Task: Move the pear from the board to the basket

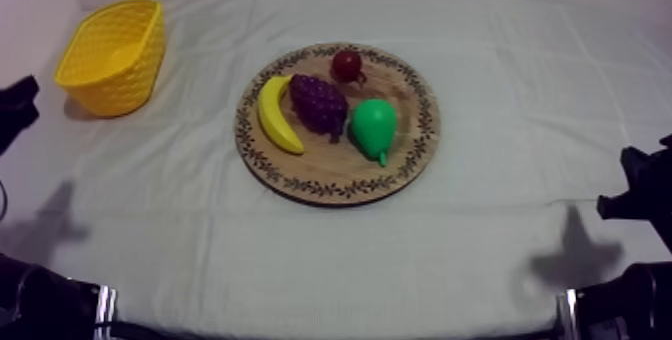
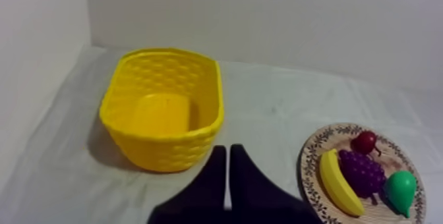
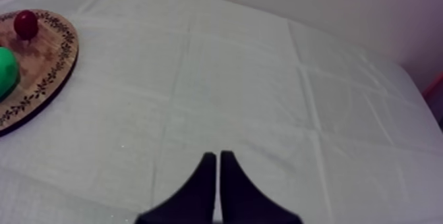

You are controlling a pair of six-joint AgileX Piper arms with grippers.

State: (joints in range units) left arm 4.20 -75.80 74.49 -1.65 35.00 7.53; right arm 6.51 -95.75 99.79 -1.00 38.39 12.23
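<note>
Grey-white cloth (image 1: pixel 500 84) over the table, pale wall behind. Left gripper (image 2: pixel 227 149): fingers pressed together, nothing held, facing yellow basket (image 2: pixel 161 111). Right gripper (image 3: pixel 215 154): likewise clenched on nothing, over bare cloth near wooden board (image 3: pixel 39 75). Pear (image 1: pixel 373 127) lies on the board just beside grapes (image 1: pixel 318 102), stem end toward near rim. Banana (image 1: pixel 277 116) is on the grapes' far side, small red fruit (image 1: pixel 347 64) behind. Basket well apart, at left. Pear prob. light, hard, slick plastic, so grip across the fat belly, not the taper.

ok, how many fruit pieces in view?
4, all on the wooden board: banana nearest the yellow basket, grapes mid-board, pear on the side away from it, small red fruit behind the grapes. None seen in the basket.
</note>
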